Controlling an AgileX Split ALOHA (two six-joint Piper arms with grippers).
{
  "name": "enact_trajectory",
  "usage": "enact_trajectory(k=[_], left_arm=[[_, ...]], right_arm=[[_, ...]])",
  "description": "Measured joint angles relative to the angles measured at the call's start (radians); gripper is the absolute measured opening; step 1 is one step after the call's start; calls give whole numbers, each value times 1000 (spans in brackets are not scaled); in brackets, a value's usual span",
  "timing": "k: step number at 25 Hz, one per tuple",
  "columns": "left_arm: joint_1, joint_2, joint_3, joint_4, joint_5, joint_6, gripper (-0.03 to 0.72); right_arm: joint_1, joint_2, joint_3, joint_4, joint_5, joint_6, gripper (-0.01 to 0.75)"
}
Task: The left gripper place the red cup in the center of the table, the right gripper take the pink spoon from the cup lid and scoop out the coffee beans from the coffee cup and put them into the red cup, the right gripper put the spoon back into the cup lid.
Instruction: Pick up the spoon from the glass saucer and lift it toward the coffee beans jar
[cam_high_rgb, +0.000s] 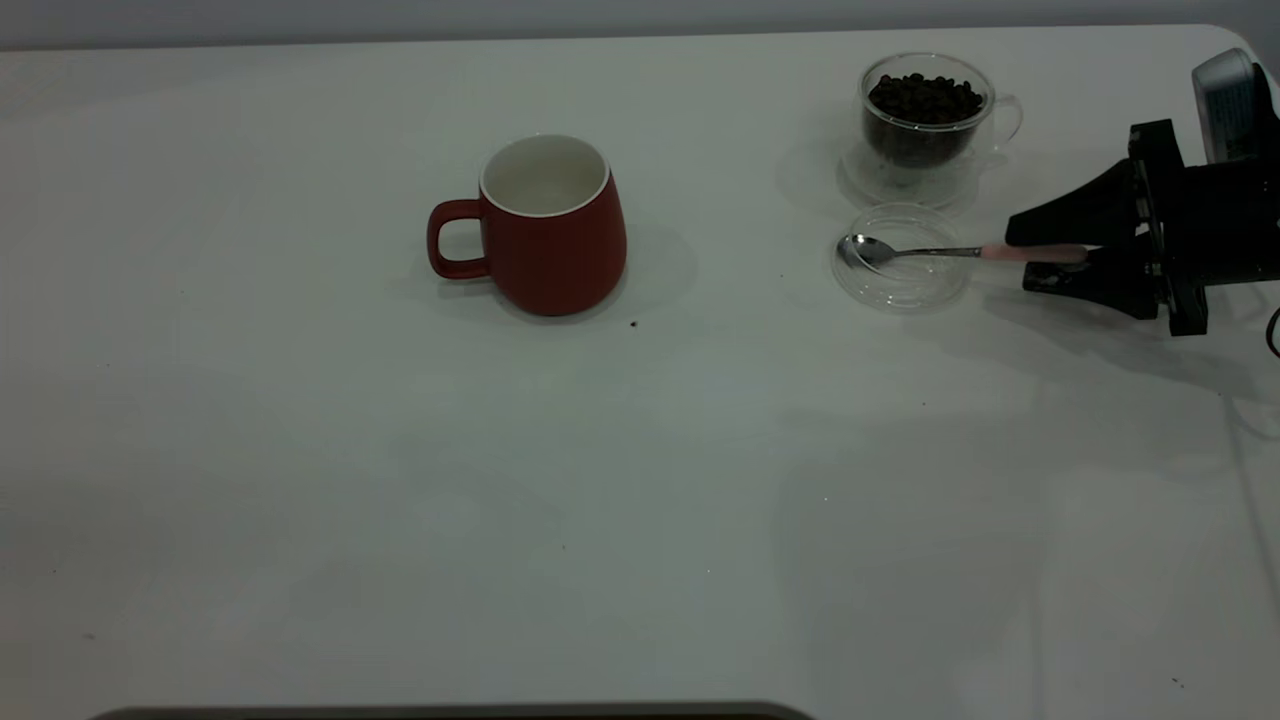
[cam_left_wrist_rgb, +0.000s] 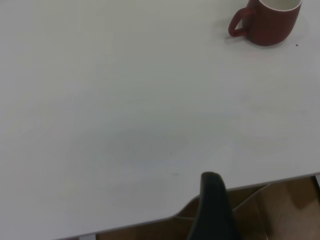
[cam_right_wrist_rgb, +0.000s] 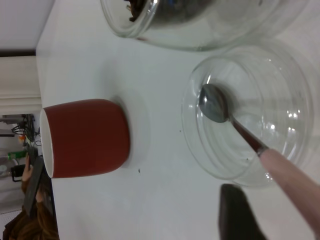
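The red cup (cam_high_rgb: 550, 240) stands upright and empty near the table's middle, handle to the left; it also shows in the left wrist view (cam_left_wrist_rgb: 267, 20) and the right wrist view (cam_right_wrist_rgb: 85, 137). The pink-handled spoon (cam_high_rgb: 1030, 253) lies with its metal bowl in the clear cup lid (cam_high_rgb: 905, 298). The glass coffee cup (cam_high_rgb: 925, 110) full of beans stands just behind the lid. My right gripper (cam_high_rgb: 1020, 260) is open, its fingers on either side of the spoon's pink handle, with a gap between handle (cam_right_wrist_rgb: 290, 180) and one finger (cam_right_wrist_rgb: 237, 212). My left gripper (cam_left_wrist_rgb: 212, 210) hangs off the table's edge, far from the cup.
A single stray bean (cam_high_rgb: 633, 323) lies on the white table just right of the red cup. The coffee cup stands on the table. The table's edge and brown floor show beside the left gripper (cam_left_wrist_rgb: 280, 200).
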Motion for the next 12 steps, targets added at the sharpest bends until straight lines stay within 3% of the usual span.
enact_trajectory(k=[5, 12], left_arm=[[0, 0, 0, 0, 0, 0, 587], [0, 0, 0, 0, 0, 1, 587]], right_arm=[[0, 0, 0, 0, -6, 0, 111], [-16, -9, -1, -10, 4, -4, 101]])
